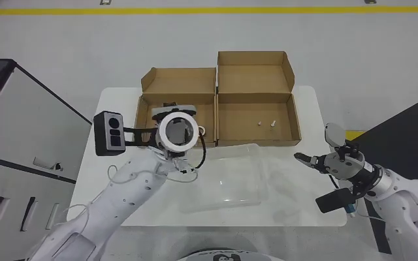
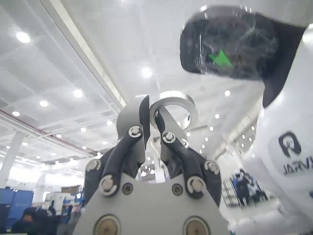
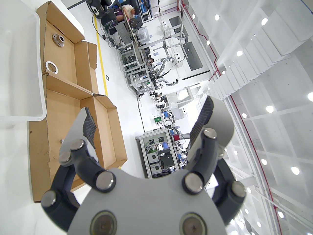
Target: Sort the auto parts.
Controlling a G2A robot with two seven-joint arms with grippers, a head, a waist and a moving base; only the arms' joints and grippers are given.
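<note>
White desk [image 1: 313,202] on a pale grey floor [image 1: 366,39]. Along the desk's far edge stand the left box [image 1: 177,79] and the right box [image 1: 255,68], both open cardboard, side by side. A clear plastic tray [image 1: 258,149] sits just in front of them.

We find the left tool [image 2: 152,117] held off the desk, above the near edge of the left box. Its jaws are nearly closed on the wall of a metal ring [image 2: 174,107]. The ring touches no surface and its opening faces upward.

The left box holds a flanged part [image 3: 58,39] and a white ring [image 3: 51,66]. The right box holds two small pieces [image 1: 266,122].

The right tool [image 3: 146,108] hangs at the right edge of the desk, jaws wide apart, nothing between them.

In our judgement the step in hand is carrying the picked ring to its box. The next move calls for lowering it over the left box, where the like parts lie, and releasing only once it is inside the walls. The grip is on one thin edge, so a swing could let the ring slip.
</note>
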